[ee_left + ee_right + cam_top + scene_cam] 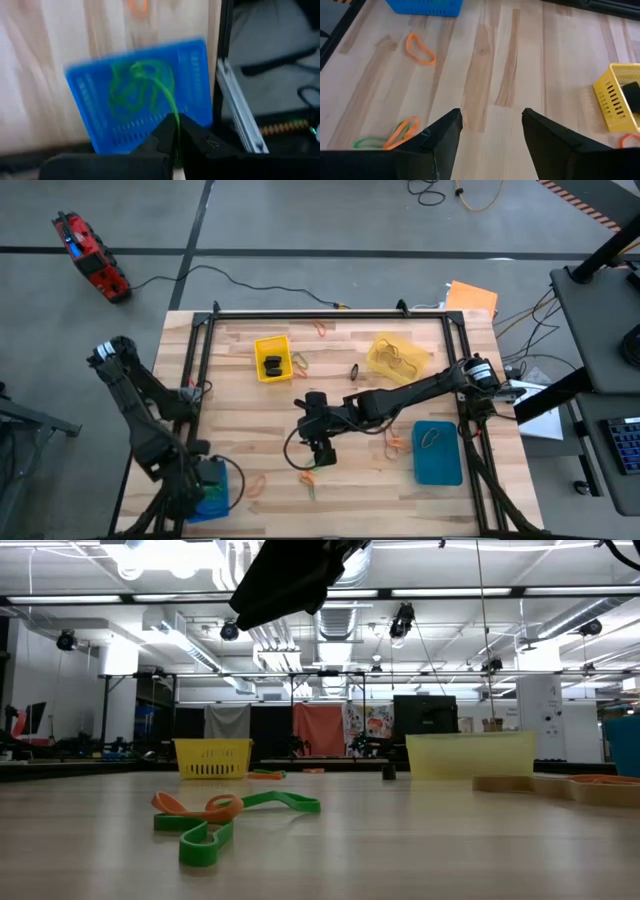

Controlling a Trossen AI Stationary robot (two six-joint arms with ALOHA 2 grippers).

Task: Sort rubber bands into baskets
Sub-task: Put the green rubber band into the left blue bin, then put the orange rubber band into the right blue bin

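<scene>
from above, the wooden bench point(250, 420) carries four baskets: a bright yellow basket point(272, 357) with something dark in it, a pale yellow basket point(397, 356), a teal basket point(437, 451) near the right edge, and a blue basket point(215, 490) at the near left corner. the right claw point(320, 448) hangs mid-bench, just short of a green and orange rubber band pair point(309, 476). another orange band point(256, 483) lies beside the blue basket, and more orange ones point(397, 444) by the teal one. the left claw point(203, 483) sits over the blue basket.

at bench level, the green band point(235, 821) and the orange one point(198, 807) lie overlapped, flat and limp. these loops look light, soft and stretchy, so i judge a pinch on one free strand best, away from the overlap, or both may lift together.

the left wrist view shows the left claw's fingers point(165, 134) clenched on a green strand point(167, 102) that trails down to green bands heaped in the blue basket; it may cling on release.

the right wrist view shows the right claw point(492, 130) released, fingers spread over bare wood, the tangled pair point(390, 136) off to one side. nothing blocks the approach.
</scene>
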